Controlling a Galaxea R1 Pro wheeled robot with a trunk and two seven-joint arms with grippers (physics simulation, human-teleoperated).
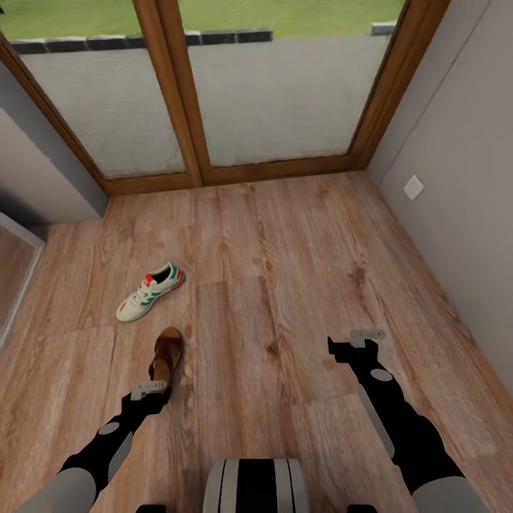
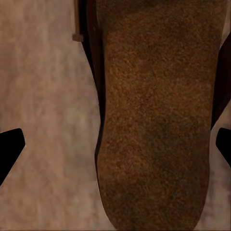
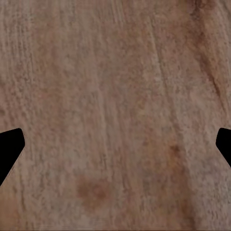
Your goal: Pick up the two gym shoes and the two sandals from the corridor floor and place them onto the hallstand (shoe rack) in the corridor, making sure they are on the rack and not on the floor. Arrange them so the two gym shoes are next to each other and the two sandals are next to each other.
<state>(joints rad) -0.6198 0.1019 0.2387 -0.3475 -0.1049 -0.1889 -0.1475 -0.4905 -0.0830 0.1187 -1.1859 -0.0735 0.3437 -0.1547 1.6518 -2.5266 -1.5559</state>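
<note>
Sandal [image 1: 167,356]: light, stiff sole, floppy straps; grip the sole edges at mid-length
Left gripper [image 2: 115,144]: jaws wide, empty, straddling the footbed
Right gripper [image 3: 115,144]: jaws wide, empty

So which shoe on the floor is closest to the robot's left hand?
The brown sandal. It lies right at the left gripper, and its tan footbed sits between the open fingers in the left wrist view. The white sneaker lies farther away, toward the glass doors.

Glass doors [image 1: 214,85], grey wall [image 1: 456,178], wall socket [image 1: 413,187]
</note>
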